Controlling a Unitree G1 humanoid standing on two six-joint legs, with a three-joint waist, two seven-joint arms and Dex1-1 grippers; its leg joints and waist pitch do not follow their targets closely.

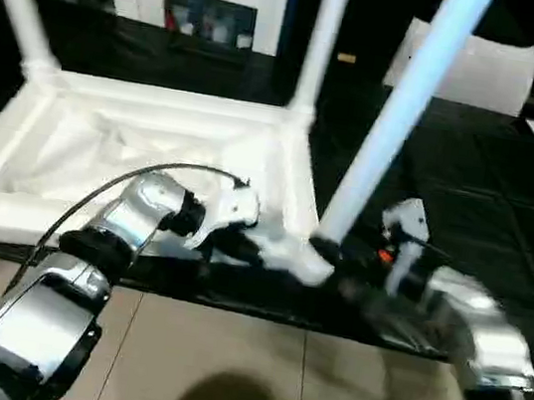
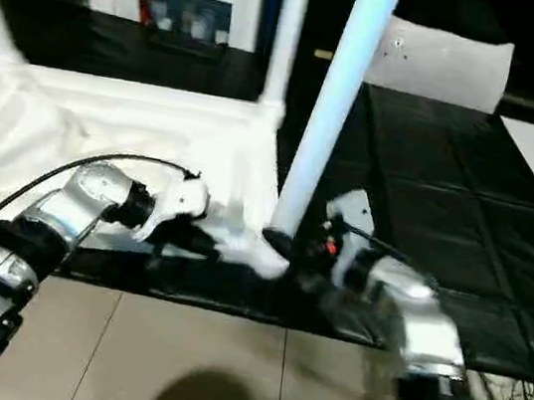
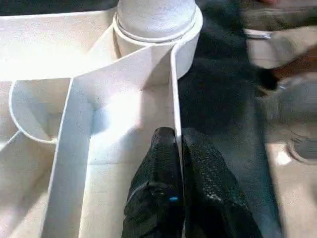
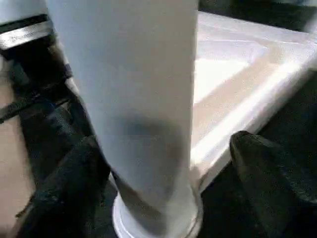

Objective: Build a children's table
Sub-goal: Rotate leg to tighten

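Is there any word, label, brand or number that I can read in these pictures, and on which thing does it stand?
None can be read.
Table top and legs: plain white, no print visible.
Cabinet: coloured items behind the glass doors, too blurred to read.
Flat white panel: a small round fitting, no text visible.

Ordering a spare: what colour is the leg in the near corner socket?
White; the leg shows best in the right wrist view.
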